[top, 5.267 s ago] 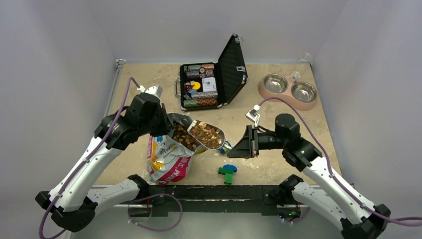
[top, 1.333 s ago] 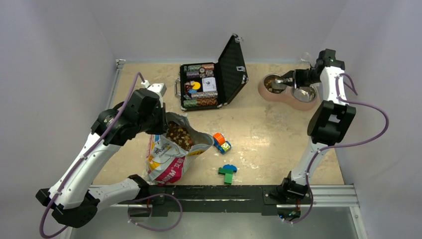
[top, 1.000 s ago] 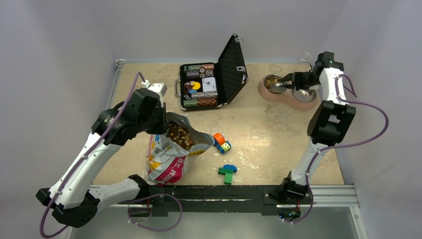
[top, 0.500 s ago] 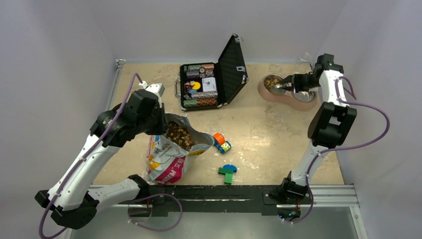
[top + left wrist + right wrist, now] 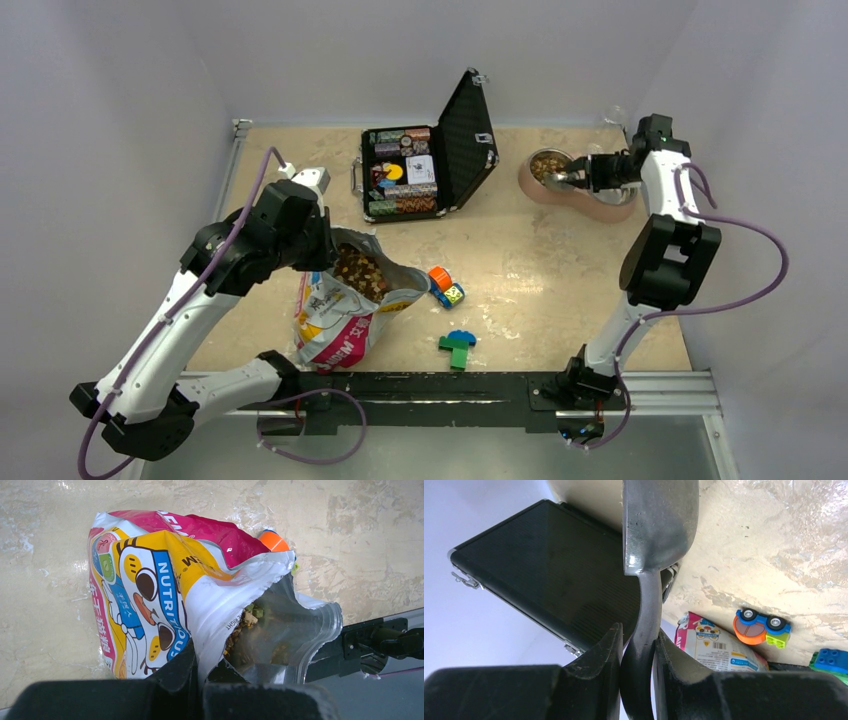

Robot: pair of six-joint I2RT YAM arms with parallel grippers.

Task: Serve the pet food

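Pet food fills the open printed bag at the left front, and more of it lies in the left steel bowl of the pink double feeder. My left gripper is shut on the bag's rim, with pellets showing inside the mouth. At the far right, my right gripper is shut on the dark handle of a metal scoop, which hangs over the left bowl with its bare metal back toward the wrist camera. The right bowl is mostly hidden by the arm.
An open black case of chips stands at the back centre, its lid upright. A toy car lies beside the bag, and green and blue blocks lie near the front edge. Walls enclose three sides of the table.
The right arm carried the loaded scoop from the bag to the feeder; kibble now lies in the left bowl. Over the last second its wrist drifted slightly nearer. The left arm kept holding the bag.
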